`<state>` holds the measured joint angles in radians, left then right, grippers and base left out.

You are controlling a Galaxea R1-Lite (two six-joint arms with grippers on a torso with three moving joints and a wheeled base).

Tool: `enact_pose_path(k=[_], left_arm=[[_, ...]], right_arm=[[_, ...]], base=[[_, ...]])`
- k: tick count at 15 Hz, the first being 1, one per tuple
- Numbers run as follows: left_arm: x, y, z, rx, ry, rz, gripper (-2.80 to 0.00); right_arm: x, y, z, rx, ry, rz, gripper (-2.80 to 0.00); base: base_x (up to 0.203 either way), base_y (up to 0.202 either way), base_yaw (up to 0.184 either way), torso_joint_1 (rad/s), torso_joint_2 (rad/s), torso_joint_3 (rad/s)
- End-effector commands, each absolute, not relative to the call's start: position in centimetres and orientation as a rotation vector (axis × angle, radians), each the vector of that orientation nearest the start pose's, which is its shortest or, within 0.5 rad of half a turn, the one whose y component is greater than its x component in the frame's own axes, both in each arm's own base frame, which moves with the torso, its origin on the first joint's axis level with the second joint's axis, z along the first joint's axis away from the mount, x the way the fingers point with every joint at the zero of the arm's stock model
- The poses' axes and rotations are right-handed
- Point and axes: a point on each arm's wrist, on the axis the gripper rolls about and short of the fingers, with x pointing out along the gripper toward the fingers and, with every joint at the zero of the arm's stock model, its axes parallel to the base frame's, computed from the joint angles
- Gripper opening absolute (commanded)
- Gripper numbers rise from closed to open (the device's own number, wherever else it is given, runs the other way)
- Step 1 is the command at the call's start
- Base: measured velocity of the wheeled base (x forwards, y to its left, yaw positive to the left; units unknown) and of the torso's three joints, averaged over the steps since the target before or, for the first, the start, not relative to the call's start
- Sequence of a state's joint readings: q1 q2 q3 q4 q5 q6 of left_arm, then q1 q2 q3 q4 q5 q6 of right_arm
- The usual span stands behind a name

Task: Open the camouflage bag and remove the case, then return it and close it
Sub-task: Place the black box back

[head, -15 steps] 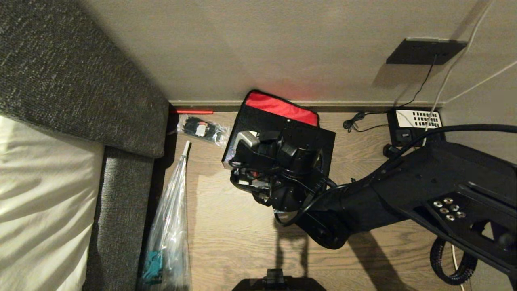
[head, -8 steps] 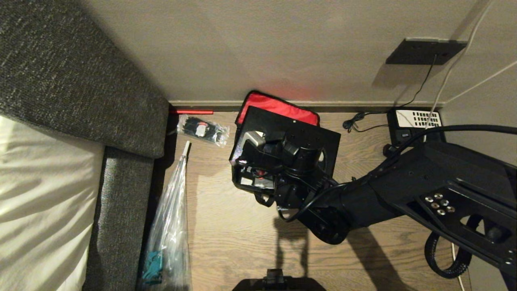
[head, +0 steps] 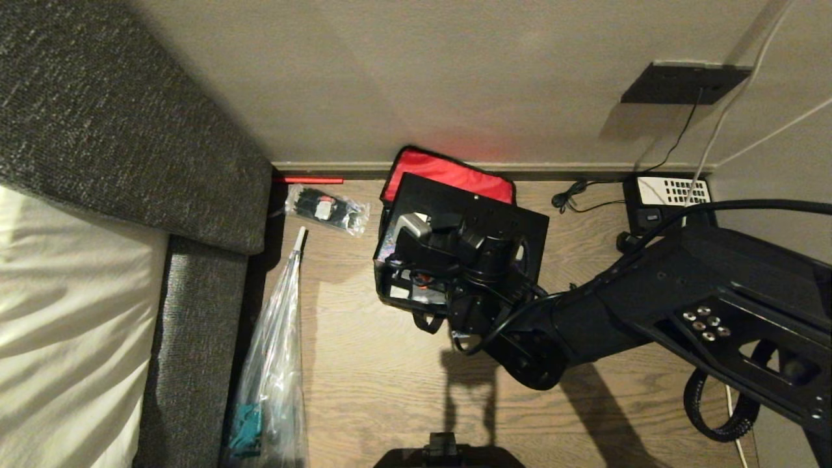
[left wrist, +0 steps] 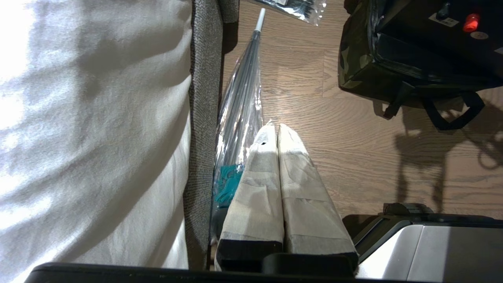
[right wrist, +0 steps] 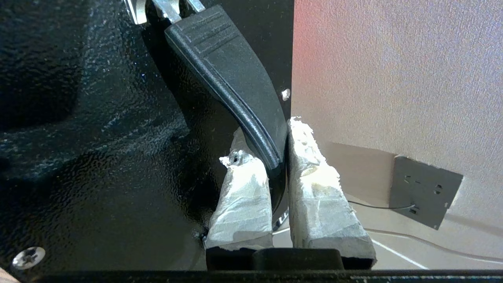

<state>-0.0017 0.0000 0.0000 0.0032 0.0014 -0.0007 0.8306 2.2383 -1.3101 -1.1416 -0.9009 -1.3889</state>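
The camouflage bag [left wrist: 359, 67] lies open on the wood floor against the wall, its red lining [head: 448, 170] showing. The flat black case [head: 484, 211] hangs tilted over the bag's mouth, and its lower part hides most of the bag in the head view. My right gripper [right wrist: 267, 135] is shut on the case's black handle [right wrist: 232, 74], one taped finger on each side of it. The case's textured face [right wrist: 98, 129] fills that view beside the fingers. My left gripper [left wrist: 277, 127] hangs parked above the floor, shut and empty, apart from the bag.
A clear packet of black items [head: 325, 209] lies left of the bag. A plastic-sleeved umbrella [head: 276, 351] rests along the grey upholstered bed edge [head: 195, 325]. A desk phone [head: 669, 198] with cables and a wall socket [head: 684, 82] are at the right.
My right arm has carried the case a little to the right and toward me, and the case has turned slightly. More of the red lining's left edge shows now.
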Motion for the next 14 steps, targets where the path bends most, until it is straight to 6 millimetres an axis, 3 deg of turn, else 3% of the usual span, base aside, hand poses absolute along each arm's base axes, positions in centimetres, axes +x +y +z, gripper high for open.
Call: enact_pose_path(k=[1, 3, 5, 14], left_arm=[[-2.3, 0.0, 7.5, -0.002, 0.003, 0.000, -2.80], [-2.3, 0.0, 7.5, -0.002, 0.003, 0.000, -2.80], [-2.3, 0.0, 7.5, -0.002, 0.003, 0.000, -2.80], [-2.3, 0.0, 7.5, -0.002, 0.003, 0.000, -2.80]], right_arm=[[30.9, 31.1, 16.9, -1.222, -0.065, -0.160, -2.80], [30.4, 30.6, 18.0, -1.221, -0.063, -0.157, -2.80], [30.3, 30.4, 17.9, -1.240, -0.048, -0.146, -2.80], [30.3, 30.4, 16.0, -1.267, -0.023, -0.126, -2.80]], base=[[0.000, 0.000, 0.000, 0.000, 0.00, 0.000], [0.000, 0.000, 0.000, 0.000, 0.00, 0.000], [0.000, 0.000, 0.000, 0.000, 0.00, 0.000], [0.000, 0.000, 0.000, 0.000, 0.00, 0.000]])
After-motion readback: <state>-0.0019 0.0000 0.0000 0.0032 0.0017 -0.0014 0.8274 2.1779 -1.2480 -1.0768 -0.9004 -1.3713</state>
